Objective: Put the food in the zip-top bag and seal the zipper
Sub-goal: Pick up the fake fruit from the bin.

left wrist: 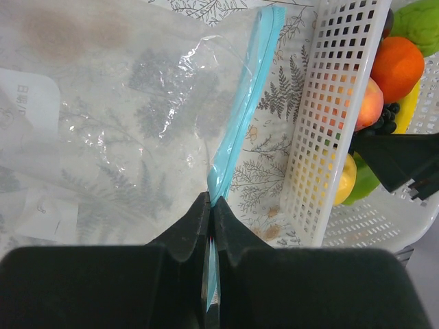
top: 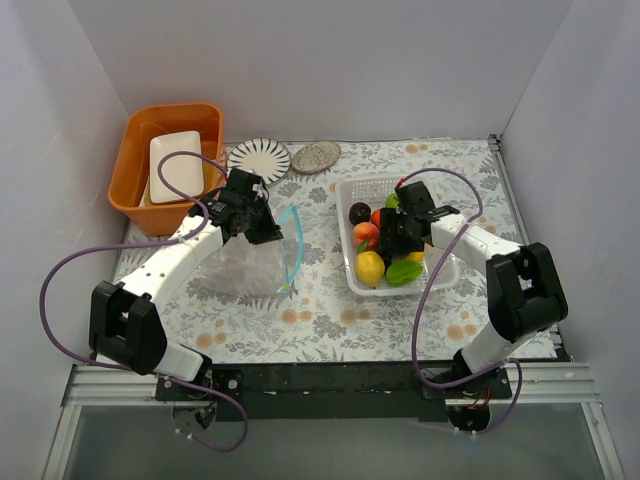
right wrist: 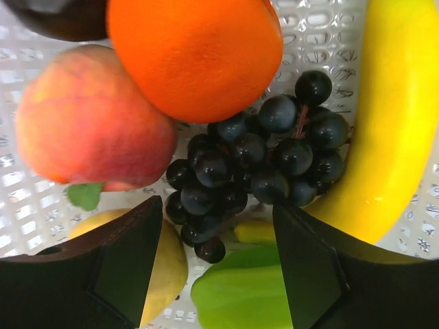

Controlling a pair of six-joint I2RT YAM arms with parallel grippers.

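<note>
The left end effector (top: 262, 228) is pinched shut on the zipper (left wrist: 250, 89), whose light blue strip runs straight ahead of its fingertips. The clear zip-top bag (left wrist: 123, 103) spreads to its left over the bench (top: 330, 310). The right end effector (right wrist: 218, 205) hangs wide open and empty over the basket (left wrist: 322, 123). Black grapes (right wrist: 274, 154) sit just ahead between its fingers, the peach (right wrist: 89, 123) and orange (right wrist: 195, 55) beyond, and the banana (right wrist: 391, 123) to its right.

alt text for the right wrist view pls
The right tool, open, hangs over a bunch of black grapes in a white lattice basket. Around the grapes lie an orange, a peach, a banana, a lemon and a green star fruit.
</note>
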